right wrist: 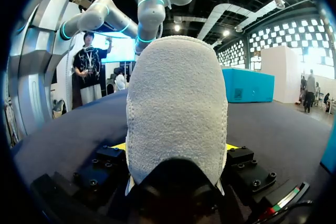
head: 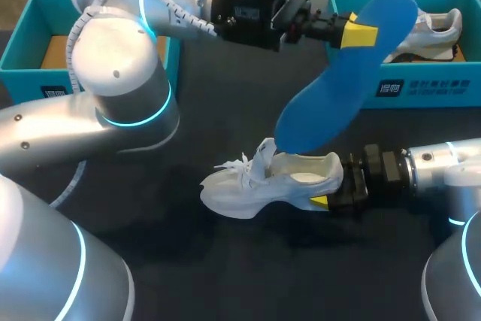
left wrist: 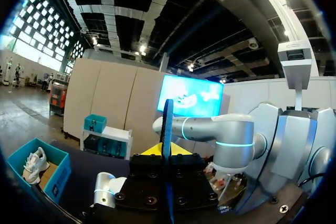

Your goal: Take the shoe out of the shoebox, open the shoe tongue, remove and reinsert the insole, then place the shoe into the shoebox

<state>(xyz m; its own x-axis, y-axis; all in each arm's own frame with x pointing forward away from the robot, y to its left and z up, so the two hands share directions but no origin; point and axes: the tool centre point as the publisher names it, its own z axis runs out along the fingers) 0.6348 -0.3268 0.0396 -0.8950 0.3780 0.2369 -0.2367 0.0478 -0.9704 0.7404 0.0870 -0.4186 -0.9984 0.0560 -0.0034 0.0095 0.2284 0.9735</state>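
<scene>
Our right gripper (head: 331,187) sits closest to us, low over the dark table (head: 225,268), and it is clamped on the heel of the white sneaker (head: 274,182). In the right wrist view the sneaker's padded heel (right wrist: 177,103) fills the space between the two fingers, with a yellow tip pressed against each side. From the head view one yellow fingertip (head: 319,201) shows under the heel on the near side; the other is hidden behind the shoe. The sneaker lies roughly level, toe toward our left, with its laces (head: 233,165) loose and its tongue (head: 264,154) standing up. Whether the sole rests on the table or hangs just above it, we cannot tell.

Farther out and higher, our left gripper (head: 359,31) is past the middle of the table, its arm entering from the left. It is closed on the blue insole (head: 342,80) near the heel end. The left wrist view shows the insole (left wrist: 167,129) edge-on, pinched between the two yellow tips. The insole slants down toward us, and its toe end meets the sneaker's opening just behind the tongue; we cannot tell whether it is inside.

At the far edge on our right stands the teal shoebox (head: 421,88), partly behind the insole, with a second sneaker (head: 440,28), also white, lying in it. A second box (head: 22,50), teal too and brown inside, stands at the far left, behind our left arm.
</scene>
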